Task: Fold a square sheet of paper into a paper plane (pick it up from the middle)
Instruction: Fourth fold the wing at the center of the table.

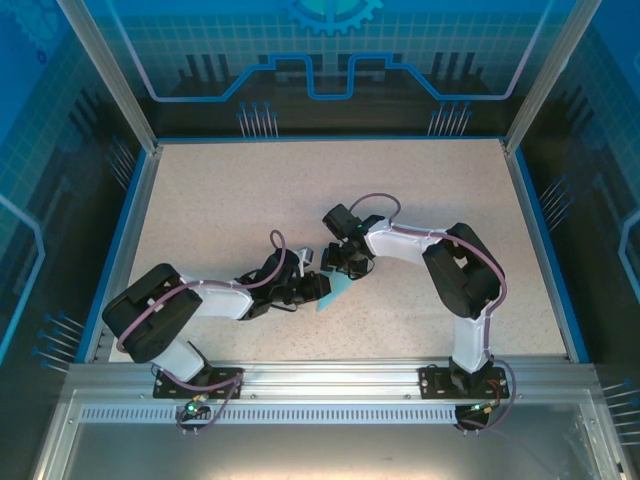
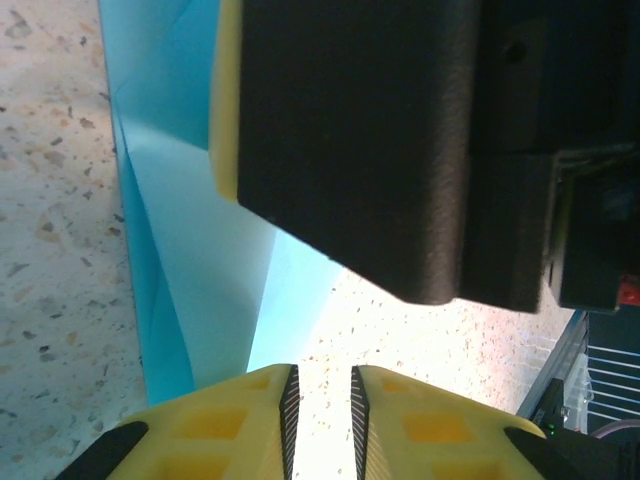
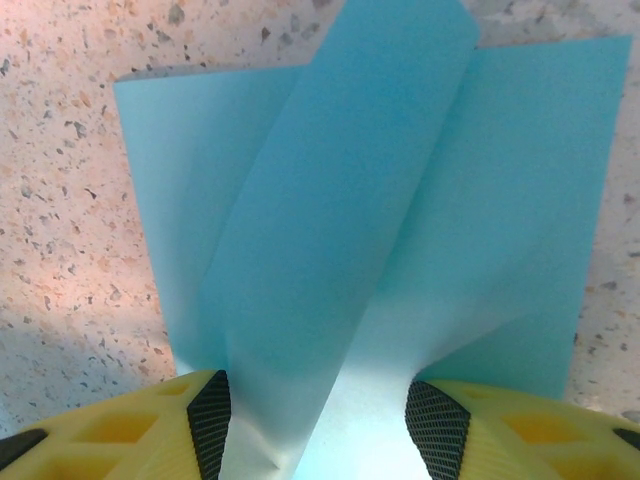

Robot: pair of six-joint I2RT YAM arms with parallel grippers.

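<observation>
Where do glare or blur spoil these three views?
Left wrist: a black blocky housing looms soft-edged near the lens, and the speckled table blows out white. Right wrist: the light-blue paper sheet washes pale between the yellow fingers. Top external: evenly lit, sharp.

The square sheet of paper (image 1: 335, 292) lay on the bench (image 1: 250, 200), left fingers (image 2: 230, 425) at its left, right fingers (image 3: 500, 430) straddling its raised fold.
</observation>
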